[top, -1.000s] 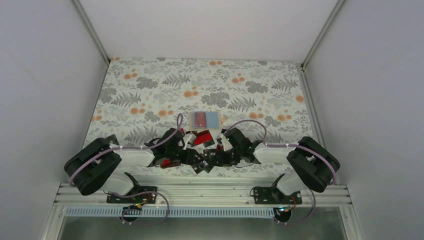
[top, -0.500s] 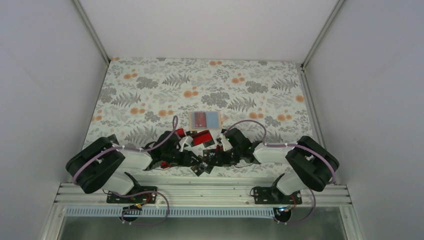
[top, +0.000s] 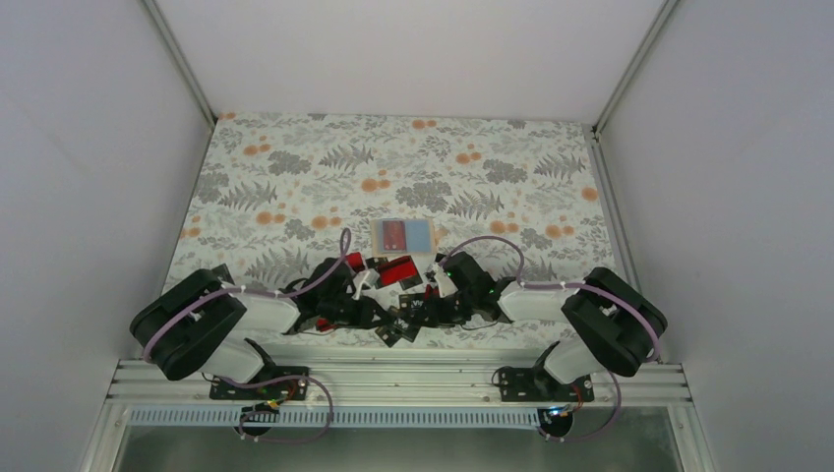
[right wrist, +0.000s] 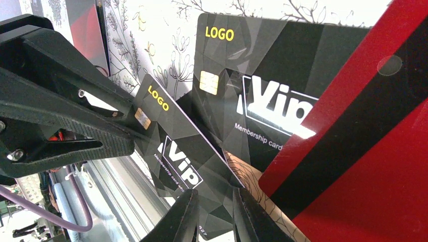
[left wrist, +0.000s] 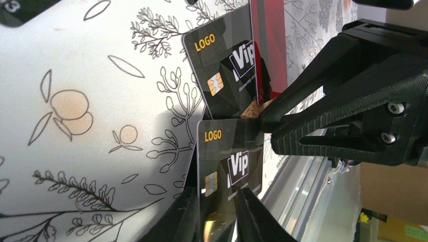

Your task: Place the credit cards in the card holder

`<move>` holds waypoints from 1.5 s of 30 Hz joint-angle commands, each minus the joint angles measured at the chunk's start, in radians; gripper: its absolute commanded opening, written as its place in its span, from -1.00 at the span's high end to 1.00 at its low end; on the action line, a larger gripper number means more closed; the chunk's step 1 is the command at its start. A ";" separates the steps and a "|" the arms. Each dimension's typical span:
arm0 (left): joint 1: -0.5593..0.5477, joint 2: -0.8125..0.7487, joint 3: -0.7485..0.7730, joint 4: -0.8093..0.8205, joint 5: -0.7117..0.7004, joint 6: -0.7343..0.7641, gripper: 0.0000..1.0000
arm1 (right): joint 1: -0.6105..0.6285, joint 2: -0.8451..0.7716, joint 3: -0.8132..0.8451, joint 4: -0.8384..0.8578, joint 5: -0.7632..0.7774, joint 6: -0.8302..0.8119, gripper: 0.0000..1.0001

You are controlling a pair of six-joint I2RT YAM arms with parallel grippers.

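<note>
Just beyond the silver metal rail (top: pixel 393 379) at the near edge, the two arms bend inward and meet over the middle of the floral-printed tabletop (top: pixel 295 177). Between them is a black plastic card (left wrist: pixel 229 156) printed with a yellow "LOGO" and a white "Vip" mark, not yet gripped at either end. The left fingers (left wrist: pixel 177 218) are closing on its chip end, one finger at each face. The right fingers (right wrist: pixel 176 221) are parted at the opposite end, not gripping the card.

Just past it, a second black card (right wrist: pixel 262 96) with the same print lies flat on the tabletop. A red card with a black stripe (right wrist: pixel 373 151) overlaps one end of it. More red-and-black cards (top: pixel 397 269) lie scattered round the fingers and a little to the far side of them.

Farther on, near the middle of the tabletop, the tan folding card holder (top: pixel 421 234) lies open and flat, pale blue inside. One small red card (top: pixel 393 234) sits in its left half. The holder is apart from both sets of fingers.
</note>
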 commanded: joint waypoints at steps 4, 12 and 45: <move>0.000 0.034 0.037 0.031 0.022 0.015 0.79 | 0.013 0.017 -0.046 -0.103 0.114 0.000 0.60; 0.001 0.013 0.101 -0.091 -0.014 0.071 0.95 | 0.013 -0.057 -0.013 -0.169 0.158 -0.030 0.44; 0.101 -0.075 0.723 -0.942 0.334 0.613 0.95 | -0.125 -0.468 0.199 -0.274 -0.203 -0.406 0.02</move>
